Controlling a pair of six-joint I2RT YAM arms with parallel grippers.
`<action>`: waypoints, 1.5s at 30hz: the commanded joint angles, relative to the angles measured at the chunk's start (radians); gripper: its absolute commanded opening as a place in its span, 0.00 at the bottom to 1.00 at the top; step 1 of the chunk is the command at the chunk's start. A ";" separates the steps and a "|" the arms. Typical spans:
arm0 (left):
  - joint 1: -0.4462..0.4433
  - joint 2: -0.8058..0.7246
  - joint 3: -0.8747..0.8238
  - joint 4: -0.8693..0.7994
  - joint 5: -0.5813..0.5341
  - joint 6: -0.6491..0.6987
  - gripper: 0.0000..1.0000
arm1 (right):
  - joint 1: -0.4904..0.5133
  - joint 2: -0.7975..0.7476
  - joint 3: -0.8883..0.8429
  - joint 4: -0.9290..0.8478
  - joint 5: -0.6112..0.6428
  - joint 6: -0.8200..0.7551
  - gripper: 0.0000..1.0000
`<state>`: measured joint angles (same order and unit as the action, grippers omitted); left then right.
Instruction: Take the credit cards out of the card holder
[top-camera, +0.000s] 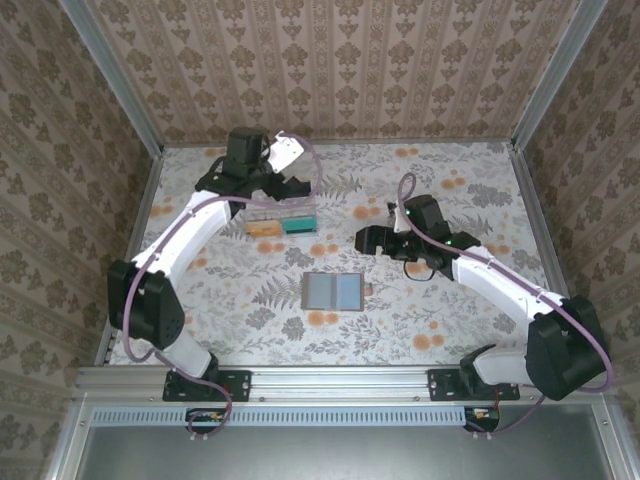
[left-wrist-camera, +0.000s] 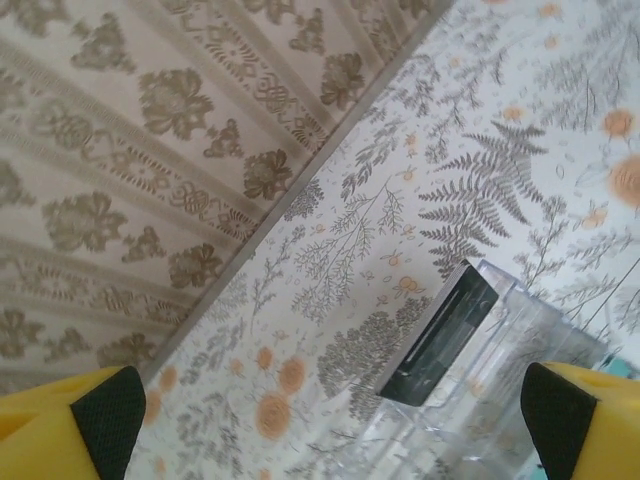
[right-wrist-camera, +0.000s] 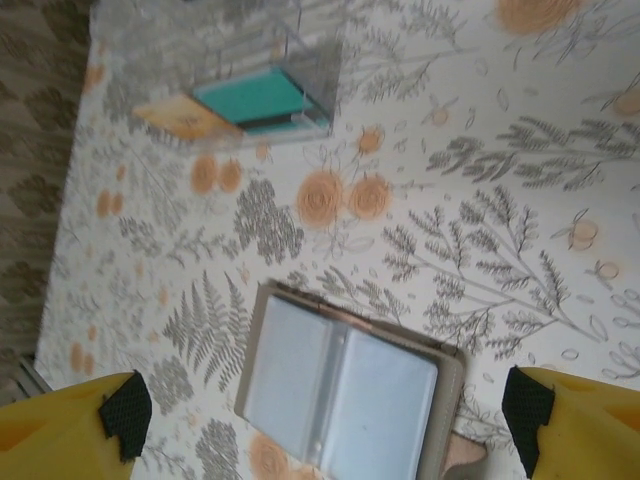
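Credit cards (top-camera: 298, 225) lie side by side in a clear tray (top-camera: 282, 209) toward the far left of the flower-patterned table (top-camera: 440, 310): a yellow-orange card (top-camera: 265, 227) on the left and a teal card (right-wrist-camera: 255, 100) to its right. Nearer the arms' bases, well apart from the tray, the card holder (top-camera: 332, 291) lies opened flat, its grey-blue inside up with two pocket panels and a taupe rim around them. The left gripper (top-camera: 283, 186) hangs over the far side of the tray; its wrist view shows the fingers (left-wrist-camera: 108, 415) spread wide with nothing between them. The right gripper (top-camera: 368, 240) hovers just right of the tray and beyond the holder, fingers (right-wrist-camera: 528, 425) likewise wide apart and empty.
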<state>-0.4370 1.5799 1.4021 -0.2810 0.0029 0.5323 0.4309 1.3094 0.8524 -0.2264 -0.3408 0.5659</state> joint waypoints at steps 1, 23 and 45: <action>0.008 -0.088 -0.067 0.067 -0.045 -0.239 1.00 | 0.048 -0.004 0.030 -0.053 0.092 -0.040 0.91; 0.113 -0.440 -0.538 -0.102 0.207 -1.067 0.58 | 0.265 0.170 0.002 -0.075 0.227 0.026 0.45; -0.200 -0.171 -0.724 0.134 0.385 -1.298 0.37 | 0.283 0.291 -0.078 -0.039 0.246 0.065 0.16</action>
<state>-0.6212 1.3773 0.6704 -0.1848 0.3450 -0.7429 0.7082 1.5810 0.7895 -0.2687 -0.1150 0.6186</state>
